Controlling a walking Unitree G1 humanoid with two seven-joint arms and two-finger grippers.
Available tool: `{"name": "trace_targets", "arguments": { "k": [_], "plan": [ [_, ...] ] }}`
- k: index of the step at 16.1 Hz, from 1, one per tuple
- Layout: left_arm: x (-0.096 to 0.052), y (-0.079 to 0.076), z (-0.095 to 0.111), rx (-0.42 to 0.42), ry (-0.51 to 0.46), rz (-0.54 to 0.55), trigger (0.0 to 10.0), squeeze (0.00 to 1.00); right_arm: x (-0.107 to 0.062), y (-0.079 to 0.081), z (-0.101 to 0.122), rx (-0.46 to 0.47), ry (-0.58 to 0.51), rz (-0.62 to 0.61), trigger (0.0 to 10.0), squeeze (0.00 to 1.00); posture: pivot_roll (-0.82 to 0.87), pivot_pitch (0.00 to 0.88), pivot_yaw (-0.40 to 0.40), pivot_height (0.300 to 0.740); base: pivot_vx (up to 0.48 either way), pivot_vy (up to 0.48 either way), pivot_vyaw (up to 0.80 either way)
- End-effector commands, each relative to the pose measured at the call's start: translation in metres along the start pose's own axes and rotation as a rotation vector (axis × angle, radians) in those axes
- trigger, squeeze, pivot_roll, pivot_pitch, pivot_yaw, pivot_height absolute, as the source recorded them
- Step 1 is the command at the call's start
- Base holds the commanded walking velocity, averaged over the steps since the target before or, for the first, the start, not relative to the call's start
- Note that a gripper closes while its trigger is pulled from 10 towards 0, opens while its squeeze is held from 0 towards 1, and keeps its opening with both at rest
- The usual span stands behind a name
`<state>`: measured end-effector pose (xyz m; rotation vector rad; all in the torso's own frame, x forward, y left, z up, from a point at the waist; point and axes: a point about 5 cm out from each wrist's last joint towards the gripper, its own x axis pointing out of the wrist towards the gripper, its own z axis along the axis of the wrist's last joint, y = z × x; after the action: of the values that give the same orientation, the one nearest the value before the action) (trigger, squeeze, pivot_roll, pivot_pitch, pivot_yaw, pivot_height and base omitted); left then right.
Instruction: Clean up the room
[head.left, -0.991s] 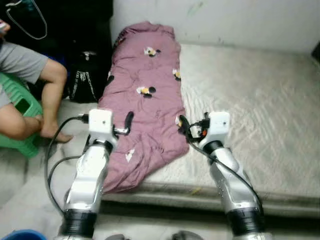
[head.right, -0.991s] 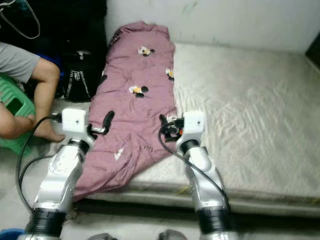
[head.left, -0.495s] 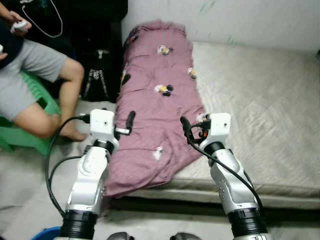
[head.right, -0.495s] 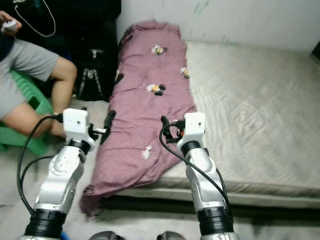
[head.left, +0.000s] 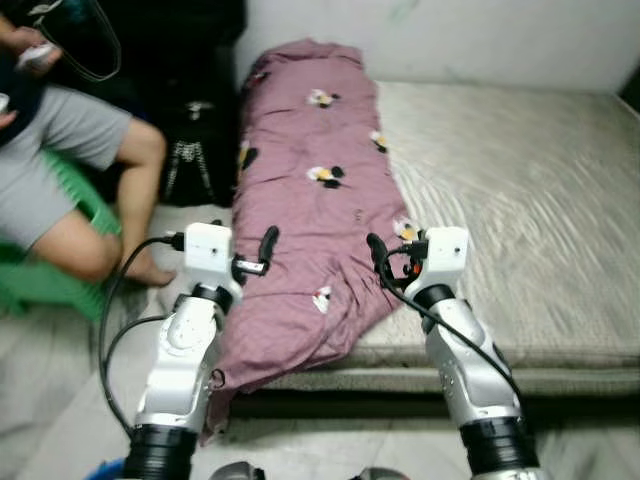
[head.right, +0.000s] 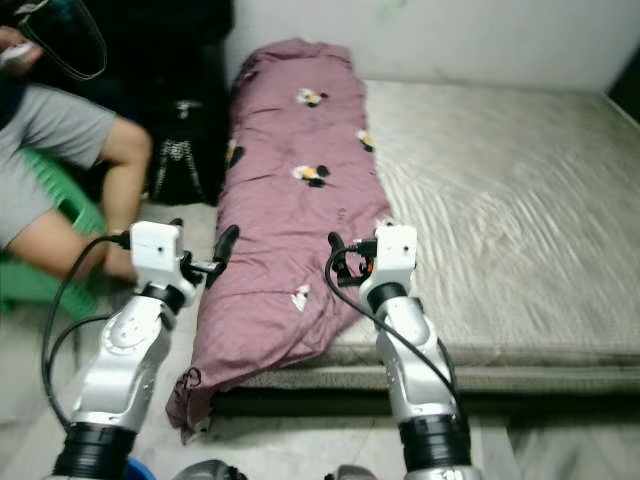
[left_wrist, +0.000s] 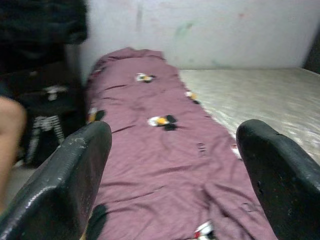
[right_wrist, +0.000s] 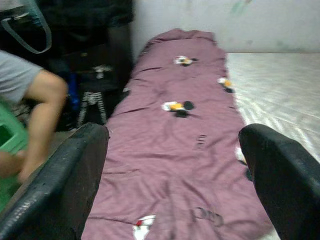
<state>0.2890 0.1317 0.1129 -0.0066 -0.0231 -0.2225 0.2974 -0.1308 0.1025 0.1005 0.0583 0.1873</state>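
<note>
A mauve blanket (head.left: 310, 210) lies lengthwise along the left side of the mattress (head.left: 520, 220), its near end drooping over the edge toward the floor, while the left gripper (head.left: 268, 243) and right gripper (head.left: 374, 251) hover above it, fingers spread wide, holding nothing, a seated person (head.left: 70, 190) at left

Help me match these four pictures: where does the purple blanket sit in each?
Left eye view: purple blanket along the mattress's left edge.
Right eye view: the same, corner hanging off the near edge.
Left wrist view: centre.
Right wrist view: centre.
Shared landmark: white wall behind it.
</note>
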Motion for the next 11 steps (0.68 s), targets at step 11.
{"name": "trace_targets", "arguments": {
  "k": [11],
  "plan": [
    [0.0021, -0.0065, 0.0067, -0.005, -0.028, -0.043, 10.0, 0.00, 0.0002, -0.0057, 0.0018, -0.003, -0.001, -0.025, 10.0, 0.00, -0.04, 0.000, -0.042, 0.740, 0.344, 0.000, -0.05]
  ]
}}
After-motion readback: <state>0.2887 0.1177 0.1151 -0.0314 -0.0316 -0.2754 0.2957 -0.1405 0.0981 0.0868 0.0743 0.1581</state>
